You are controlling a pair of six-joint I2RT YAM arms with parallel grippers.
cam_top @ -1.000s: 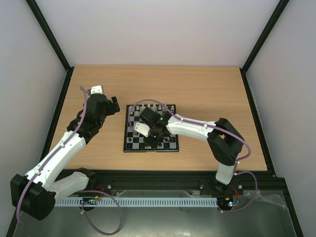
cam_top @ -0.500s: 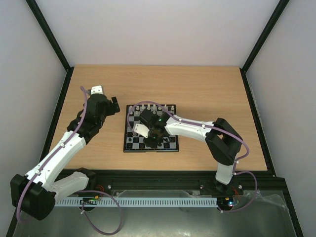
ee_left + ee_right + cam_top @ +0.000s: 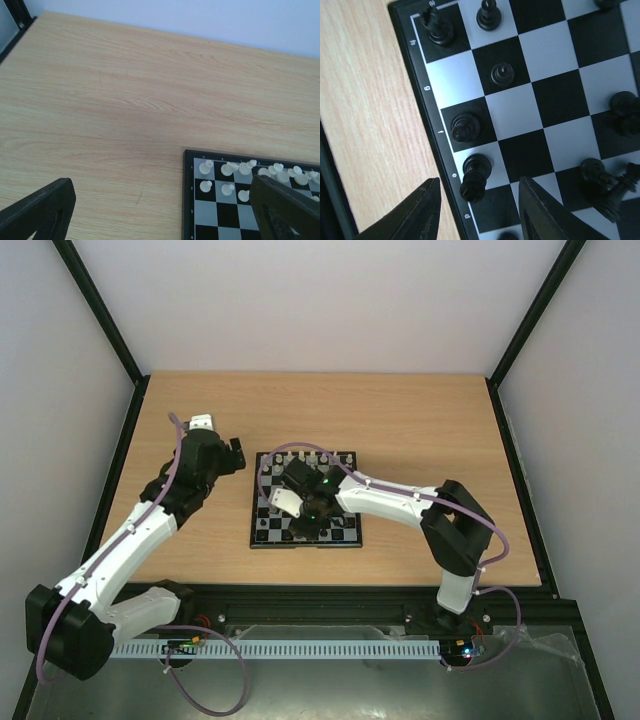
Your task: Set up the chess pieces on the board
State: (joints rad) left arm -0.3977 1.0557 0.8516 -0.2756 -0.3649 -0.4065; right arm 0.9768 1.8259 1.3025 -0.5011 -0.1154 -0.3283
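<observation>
The board (image 3: 300, 545) lies mid-table, with white chess pieces (image 3: 305, 457) lined along its far edge. My right gripper (image 3: 308, 528) hovers low over the board's near left part. In the right wrist view its jaws stand open on either side of a black piece (image 3: 476, 172), which stands on a pale edge square and touches neither finger. More black pieces (image 3: 465, 126) stand along that edge, and two (image 3: 607, 182) lean together further in. My left gripper (image 3: 232, 453) is open and empty over bare wood beside the board's far left corner (image 3: 186, 200), near the white pieces (image 3: 227, 169).
The wooden table (image 3: 420, 430) is fenced by black frame rails (image 3: 515, 470) at the sides and a metal rail (image 3: 300, 648) at the near edge. Purple cables (image 3: 175, 455) loop along both arms.
My right jaws have spread apart and let go of the black piece, which now stands on the board. The left arm has shifted slightly towards the board.
</observation>
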